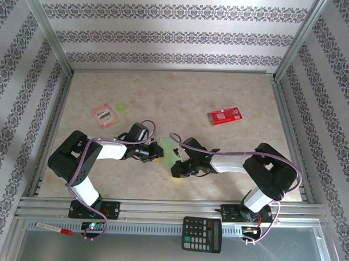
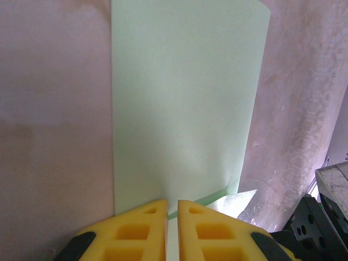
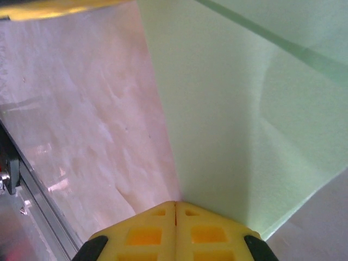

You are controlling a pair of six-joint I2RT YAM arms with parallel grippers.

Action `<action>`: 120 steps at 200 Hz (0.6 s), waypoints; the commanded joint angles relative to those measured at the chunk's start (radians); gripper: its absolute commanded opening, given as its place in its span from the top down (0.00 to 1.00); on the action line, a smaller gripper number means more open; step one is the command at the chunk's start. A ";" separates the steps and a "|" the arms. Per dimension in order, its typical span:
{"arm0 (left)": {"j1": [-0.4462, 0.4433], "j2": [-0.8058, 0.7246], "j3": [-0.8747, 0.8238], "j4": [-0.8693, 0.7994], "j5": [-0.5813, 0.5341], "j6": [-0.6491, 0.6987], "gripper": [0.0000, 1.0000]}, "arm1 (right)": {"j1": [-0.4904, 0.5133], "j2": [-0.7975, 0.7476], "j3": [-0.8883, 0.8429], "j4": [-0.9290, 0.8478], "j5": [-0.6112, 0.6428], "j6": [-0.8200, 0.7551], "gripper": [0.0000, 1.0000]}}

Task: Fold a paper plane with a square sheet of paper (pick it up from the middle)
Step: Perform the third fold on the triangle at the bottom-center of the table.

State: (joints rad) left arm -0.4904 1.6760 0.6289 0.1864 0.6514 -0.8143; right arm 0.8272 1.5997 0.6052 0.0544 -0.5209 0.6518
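**Right gripper clamped on one green sheet, mid-table**

One sheet of paper sits near the middle of the table, between the two arms and toward the near side. In the left wrist view the sheet shows two straight long edges, with a folded layer's edge beside the fingertips. The right wrist view shows the sheet with a diagonal fold line.

The left gripper is all but closed, at the sheet's edge. The right gripper is pressed closed on another edge.

Bare tabletop lies beyond the sheet. A red packet lies well apart at far right. A pink packet and a small green disc lie at far left.
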 commanded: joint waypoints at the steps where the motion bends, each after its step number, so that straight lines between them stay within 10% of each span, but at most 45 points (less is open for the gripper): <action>1: 0.016 0.047 -0.026 -0.179 -0.077 0.044 0.86 | 0.007 -0.024 -0.063 -0.113 0.012 0.018 0.96; 120: 0.010 -0.165 -0.003 -0.183 -0.023 -0.015 0.81 | -0.028 0.031 -0.020 0.042 -0.048 0.069 0.97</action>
State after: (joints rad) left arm -0.4877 1.6093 0.6392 0.0742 0.6346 -0.7967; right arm 0.8066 1.5764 0.5602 0.0772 -0.5770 0.7090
